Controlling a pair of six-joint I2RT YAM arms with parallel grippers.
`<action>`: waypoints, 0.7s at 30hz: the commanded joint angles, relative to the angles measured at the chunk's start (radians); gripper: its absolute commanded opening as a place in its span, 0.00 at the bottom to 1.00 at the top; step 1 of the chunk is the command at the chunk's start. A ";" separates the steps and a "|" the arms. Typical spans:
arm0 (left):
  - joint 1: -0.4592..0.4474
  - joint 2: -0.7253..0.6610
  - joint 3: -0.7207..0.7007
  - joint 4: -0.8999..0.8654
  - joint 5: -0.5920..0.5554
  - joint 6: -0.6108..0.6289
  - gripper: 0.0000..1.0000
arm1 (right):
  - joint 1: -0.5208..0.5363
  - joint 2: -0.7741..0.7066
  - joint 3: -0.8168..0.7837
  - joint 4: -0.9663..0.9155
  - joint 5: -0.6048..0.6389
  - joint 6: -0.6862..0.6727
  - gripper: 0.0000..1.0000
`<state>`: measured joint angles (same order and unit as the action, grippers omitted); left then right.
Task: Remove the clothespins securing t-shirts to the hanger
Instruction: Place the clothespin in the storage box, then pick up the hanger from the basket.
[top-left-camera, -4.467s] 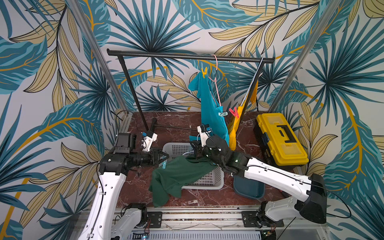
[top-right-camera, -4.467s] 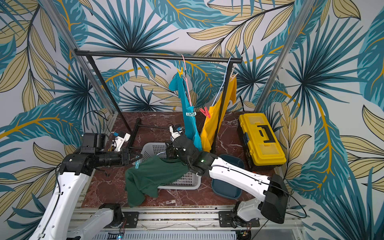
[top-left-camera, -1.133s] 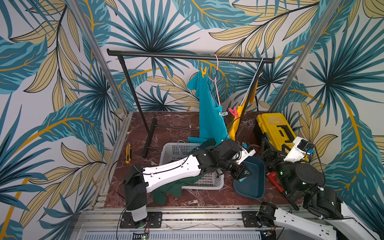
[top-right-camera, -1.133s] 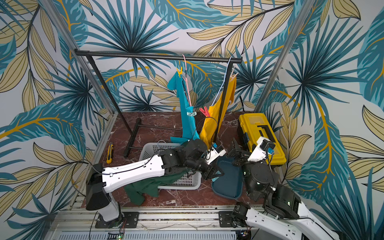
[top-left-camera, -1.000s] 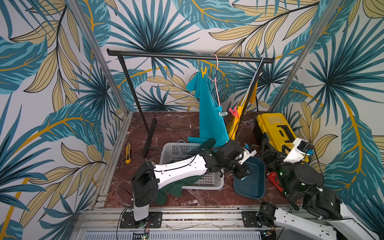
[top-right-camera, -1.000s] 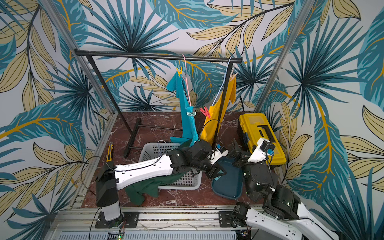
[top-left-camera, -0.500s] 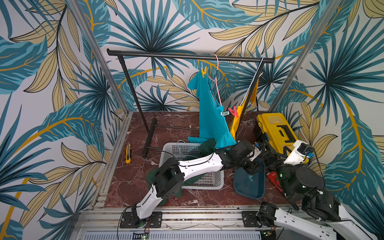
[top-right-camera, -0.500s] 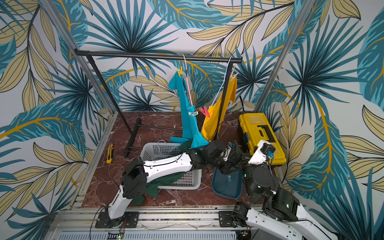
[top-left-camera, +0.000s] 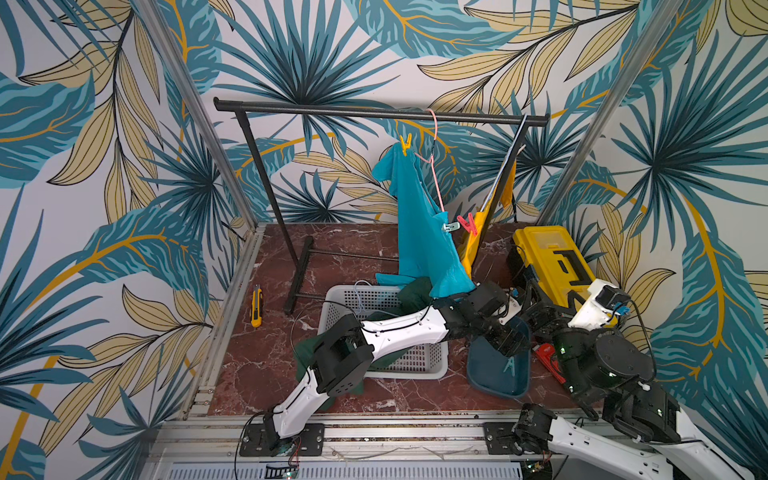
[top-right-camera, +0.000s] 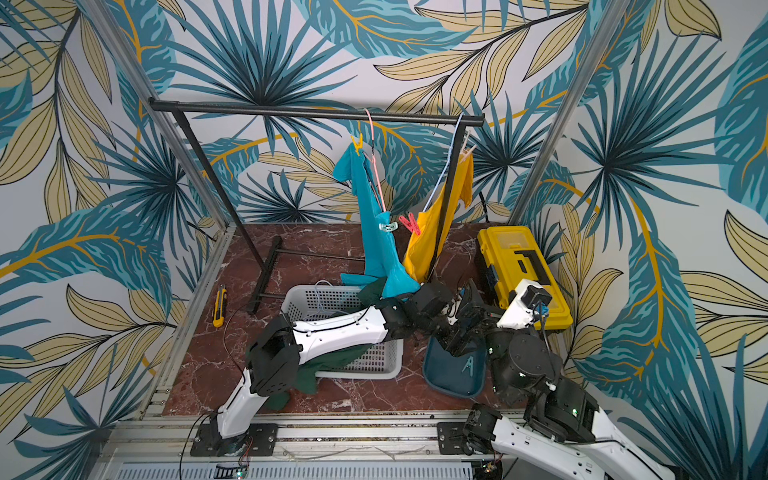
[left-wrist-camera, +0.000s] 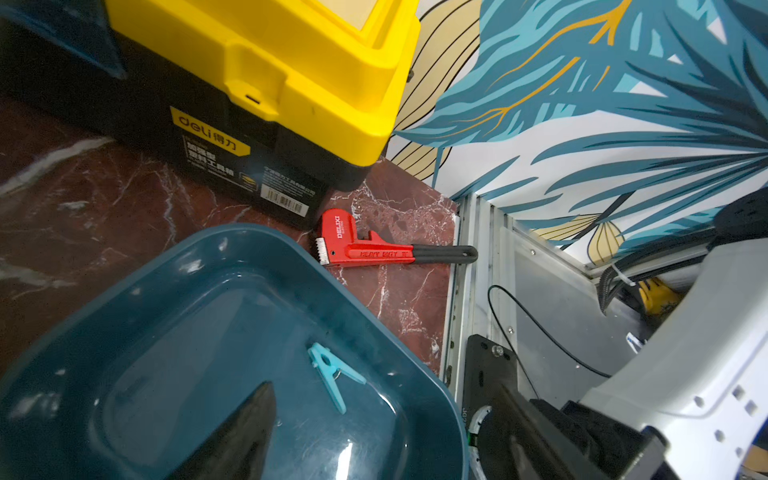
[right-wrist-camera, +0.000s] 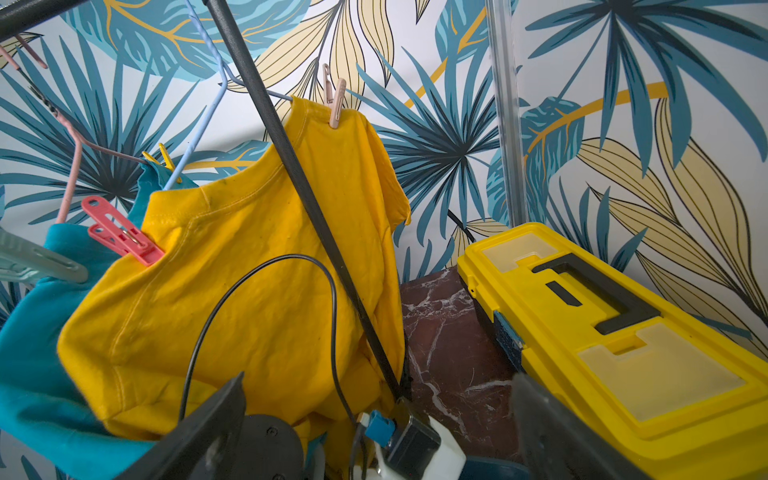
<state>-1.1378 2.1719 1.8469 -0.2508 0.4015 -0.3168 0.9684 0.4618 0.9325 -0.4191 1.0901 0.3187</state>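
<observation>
We see the left arm (top-left-camera: 399, 328) stretched further across the white basket (top-left-camera: 415, 365) than a second ago. Its left hand (left-wrist-camera: 386, 385) is now spread wide and empty above the dark blue tray (left-wrist-camera: 208, 324). The right hand (right-wrist-camera: 378, 376) gapes empty too, near the yellow t-shirt (right-wrist-camera: 257, 270).

We count three shirts. The yellow t-shirt and the turquoise t-shirt (top-left-camera: 419, 232) hang from the rail (top-left-camera: 374, 112). The dark green t-shirt (top-left-camera: 415, 286) is draped over the basket.

We count five clothespins. Four are clipped on the hung shirts: the yellow clothespin (top-left-camera: 406, 143), pale teal clothespin (top-left-camera: 451, 227), red-pink clothespin (right-wrist-camera: 120, 237) and peach clothespin (right-wrist-camera: 334, 99). The teal clothespin (left-wrist-camera: 330, 374) lies in the tray.
</observation>
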 joint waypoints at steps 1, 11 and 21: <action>-0.040 -0.082 -0.054 0.015 0.003 -0.004 1.00 | 0.001 0.014 -0.023 0.059 0.028 -0.042 0.99; -0.207 -0.224 -0.255 0.013 -0.112 0.096 1.00 | 0.000 0.056 -0.018 0.080 0.013 -0.046 0.99; -0.276 -0.454 -0.546 0.013 -0.261 0.075 0.99 | 0.001 0.115 -0.015 0.060 -0.022 -0.011 1.00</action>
<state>-1.3842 1.7699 1.3773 -0.2249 0.2028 -0.2489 0.9756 0.5724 0.9249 -0.3950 1.0424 0.2764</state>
